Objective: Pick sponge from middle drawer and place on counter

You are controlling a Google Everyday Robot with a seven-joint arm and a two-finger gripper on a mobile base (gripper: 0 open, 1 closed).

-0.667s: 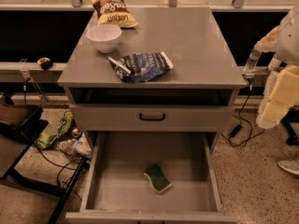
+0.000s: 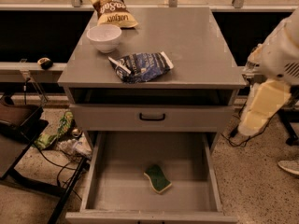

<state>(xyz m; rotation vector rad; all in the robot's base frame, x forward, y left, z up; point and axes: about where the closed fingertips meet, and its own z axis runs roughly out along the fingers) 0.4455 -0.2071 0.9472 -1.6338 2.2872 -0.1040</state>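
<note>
**Inspector:** Where is the sponge lying?

**Assistant:** The sponge [image 2: 158, 178] is lying flat, green face up, on the floor of the middle drawer [image 2: 93, 171]. That drawer is standing pulled open below the front edge of the counter [image 2: 196, 41]. The sponge is touching no wall.

**Inspector:** What is sitting on the counter itself?

**Assistant:** A white bowl [image 2: 104, 37] is sitting at the counter's rear left. A yellow chip bag [image 2: 111, 8] is lying at its back edge. A blue foil snack bag [image 2: 140, 66] is lying near its front, left of centre.

**Inspector:** And the gripper?

**Assistant:** The gripper [image 2: 262, 107] is hanging off the counter's right edge, above its surface, well apart from the sponge. It is released, not clenched.
</note>
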